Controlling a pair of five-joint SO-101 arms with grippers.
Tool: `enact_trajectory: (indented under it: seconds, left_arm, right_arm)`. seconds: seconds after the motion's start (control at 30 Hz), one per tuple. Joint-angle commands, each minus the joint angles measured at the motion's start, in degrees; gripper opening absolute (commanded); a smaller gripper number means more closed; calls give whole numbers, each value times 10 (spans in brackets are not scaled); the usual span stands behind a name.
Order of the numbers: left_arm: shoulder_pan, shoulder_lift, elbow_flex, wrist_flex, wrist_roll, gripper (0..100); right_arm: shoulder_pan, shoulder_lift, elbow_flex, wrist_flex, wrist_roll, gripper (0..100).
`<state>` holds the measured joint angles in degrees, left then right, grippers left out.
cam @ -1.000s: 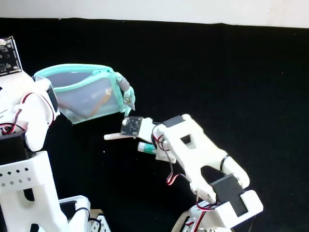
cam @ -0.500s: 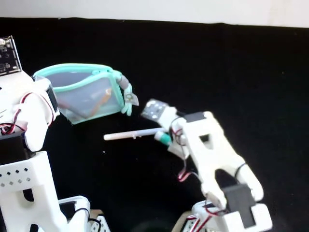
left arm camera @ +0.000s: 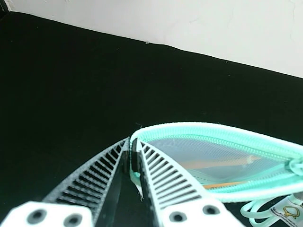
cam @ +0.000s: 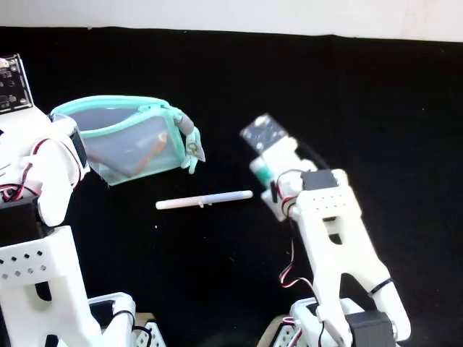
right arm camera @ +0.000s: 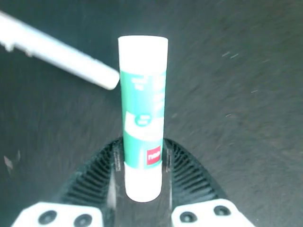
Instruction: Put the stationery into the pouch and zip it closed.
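Swinging back and away from the pouch (cam: 126, 141), the right gripper (right arm camera: 142, 149) has carried the glue stick (right arm camera: 142, 113) off from over the white pen (cam: 205, 200), which has stayed flat on the black table (cam: 362, 108). Its jaws are clamped on the lower part of the green-and-white glue stick, one on each side, and the tube sticks straight out beyond the fingertips with its white end foremost. The pen lies ahead of those jaws and off to one side, apart from the tube; its near tip is level with the front of the tube's green part. The left gripper (left arm camera: 132, 153) has not moved: its jaws are pinched shut on the mint-green rim of the pouch at one end, holding it up off the table. From that grip the pouch stretches away with its zip unfastened and its mouth gaping, an orange pencil (left arm camera: 222, 163) visible through the clear wall, and the zip pull with its cord (cam: 192, 144) hanging at the end farthest from the jaws.
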<state>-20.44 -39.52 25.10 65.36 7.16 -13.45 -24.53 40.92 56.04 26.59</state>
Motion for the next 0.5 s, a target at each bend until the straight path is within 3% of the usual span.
enact_trajectory:
  seconds: [0.0,0.23,0.47]
  left_arm:
    - [7,37,8,11,-3,6]
    - [7,37,8,11,-3,6]
    - [7,37,8,11,-3,6]
  right_arm:
    - [5,-26,-77,1,-62,8]
    - [-10,-29,-206,1,-157,8]
    - [-80,-29,-305,0,-202,8]
